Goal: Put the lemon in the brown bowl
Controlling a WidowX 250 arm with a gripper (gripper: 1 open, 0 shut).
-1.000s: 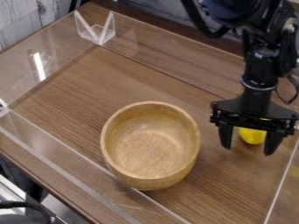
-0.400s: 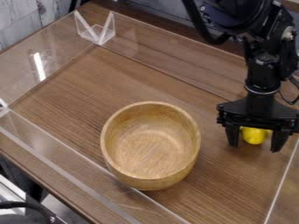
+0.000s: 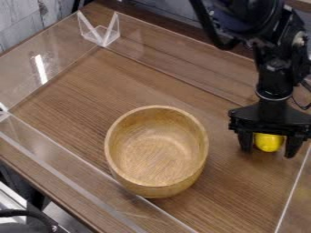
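Over the last second the tool (image 3: 266, 145) had shifted slightly right and lower, settling over the lemon (image 3: 265, 141) on the bench (image 3: 134, 77). Its fingers stood wide, one on each side of the fruit, not yet closed on it. The lemon lay just right of the brown bowl (image 3: 155, 150), which was empty. The move suggested that the grasp was about to begin.

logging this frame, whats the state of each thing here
lemon: on the table, between the open fingers, not lifted
bowl: upright, empty, left of the lemon
gripper: open, lowered around the lemon
clear stand: upright at the far corner
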